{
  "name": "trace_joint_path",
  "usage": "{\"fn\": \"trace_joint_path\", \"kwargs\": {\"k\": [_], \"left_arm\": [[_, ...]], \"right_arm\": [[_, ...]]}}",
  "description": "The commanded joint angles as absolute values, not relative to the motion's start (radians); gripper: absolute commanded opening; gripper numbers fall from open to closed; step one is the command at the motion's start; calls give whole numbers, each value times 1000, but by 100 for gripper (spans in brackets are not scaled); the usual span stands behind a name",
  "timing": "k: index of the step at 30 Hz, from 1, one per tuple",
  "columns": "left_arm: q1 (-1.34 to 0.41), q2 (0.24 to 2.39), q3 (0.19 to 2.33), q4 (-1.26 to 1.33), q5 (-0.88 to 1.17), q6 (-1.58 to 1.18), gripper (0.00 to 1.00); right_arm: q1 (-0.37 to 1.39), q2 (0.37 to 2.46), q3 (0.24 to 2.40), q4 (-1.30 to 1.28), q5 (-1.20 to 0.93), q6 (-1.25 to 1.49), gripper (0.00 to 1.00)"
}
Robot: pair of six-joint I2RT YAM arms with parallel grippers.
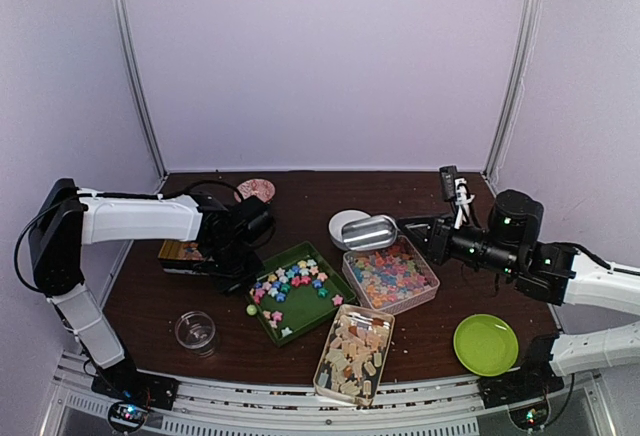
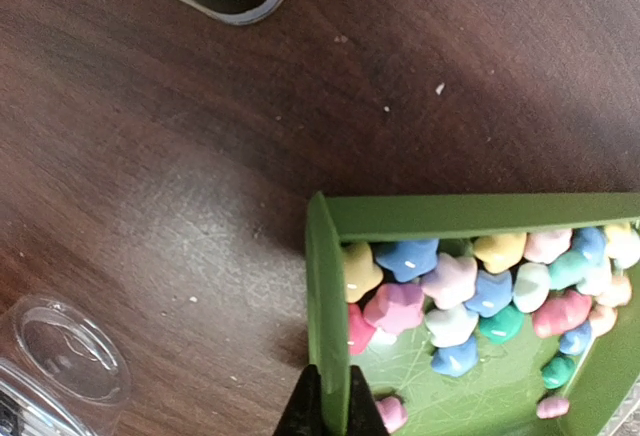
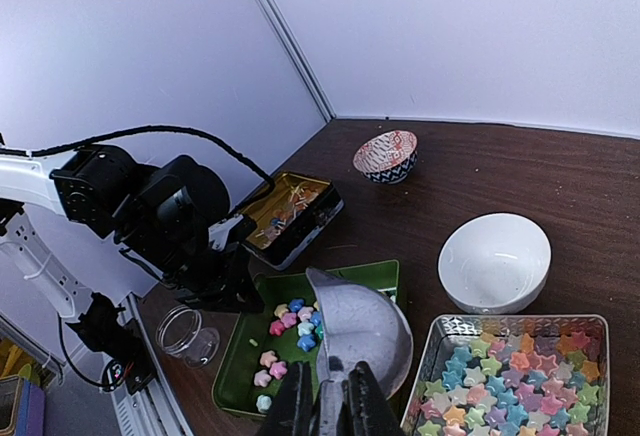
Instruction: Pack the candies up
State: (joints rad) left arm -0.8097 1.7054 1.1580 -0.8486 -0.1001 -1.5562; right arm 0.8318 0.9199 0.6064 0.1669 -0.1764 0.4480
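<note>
Right tool (image 3: 330,408) clamped on metal scoop (image 3: 365,331); star candies (image 3: 290,318) in green tray (image 3: 235,376), tin (image 3: 520,320).

Glossy candies (image 2: 405,258), scratched green plastic tray (image 2: 450,216)

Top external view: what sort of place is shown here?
Likely a robot lab booth: plain lilac walls enclose a dark table, with left arm and right arm mounted on a metal rail.

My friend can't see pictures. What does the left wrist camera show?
The left gripper pinches the side wall of a green tray holding pastel star candies in pink, blue, yellow and green. The tray sits on a dark wooden table, with a clear cup at the lower left.
</note>
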Motion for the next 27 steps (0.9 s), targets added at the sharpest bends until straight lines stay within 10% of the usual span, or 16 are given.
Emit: {"fn": "trace_joint_path", "kwargs": {"k": [1, 17, 27], "left_arm": [[-795, 1685, 1197, -878, -140, -1534, 3], [-744, 1569, 1234, -912, -229, -1468, 0], [-618, 1457, 1051, -492, -20, -1228, 0]], "right_arm": [[836, 891, 596, 176, -163, 439, 0], [836, 862, 588, 187, -178, 446, 0], [838, 895, 631, 202, -245, 461, 0]]}}
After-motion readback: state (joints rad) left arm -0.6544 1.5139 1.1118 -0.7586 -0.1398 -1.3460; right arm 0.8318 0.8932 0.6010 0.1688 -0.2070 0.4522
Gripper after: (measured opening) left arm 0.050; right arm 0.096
